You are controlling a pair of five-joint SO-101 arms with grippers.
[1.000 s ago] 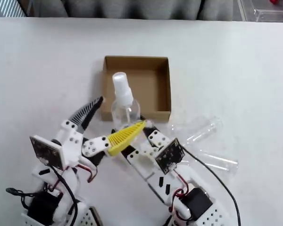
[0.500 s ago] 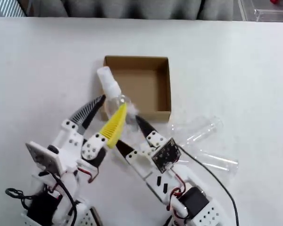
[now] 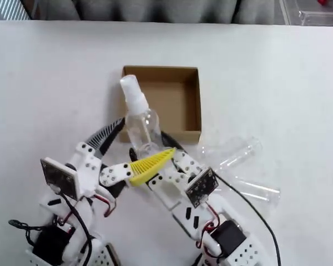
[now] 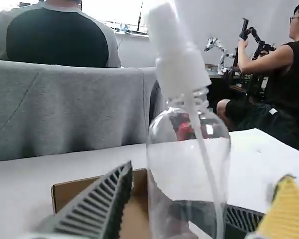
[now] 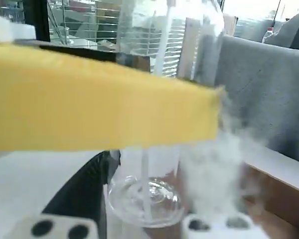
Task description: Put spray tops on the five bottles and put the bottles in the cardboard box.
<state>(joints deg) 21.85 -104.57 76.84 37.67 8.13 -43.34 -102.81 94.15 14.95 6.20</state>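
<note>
Fingers (image 3: pixel 150 163) of the left gripper (image 3: pixel 145 135) are shown spread: the yellow one lies low across the centre of the frame and the black ribbed one (image 3: pixel 104 134) points toward the upper right, with the bottle (image 3: pixel 140 119) standing between them. In the left wrist view a gap is seen between the yellow finger (image 4: pixel 289 209) and the bottle wall (image 4: pixel 189 174). Half a second earlier the yellow finger had been swung up against the bottle body, and the bottle had been tipped toward the upper left, its spray top (image 3: pixel 131 92) carried over the left wall of the cardboard box (image 3: pixel 161 68). That squeeze has since been let go and the bottle has been brought back nearer to upright.

The bottle base is bracketed by the black fingers (image 3: pixel 171 143) of the right gripper (image 3: pixel 148 145), which are judged to be pinching it; one of them (image 5: pixel 84 191) is seen against the wall of the base (image 5: pixel 144 199).

The bottle is located at centre frame, just in front of the near wall of the box and not yet inside it. One bottle may thus be taken as capped but not boxed. Further clear bottles (image 3: pixel 233 152) lie on the worktop (image 3: pixel 266 72) at lower right, apparently without tops, so most of the task is judged to remain.
</note>
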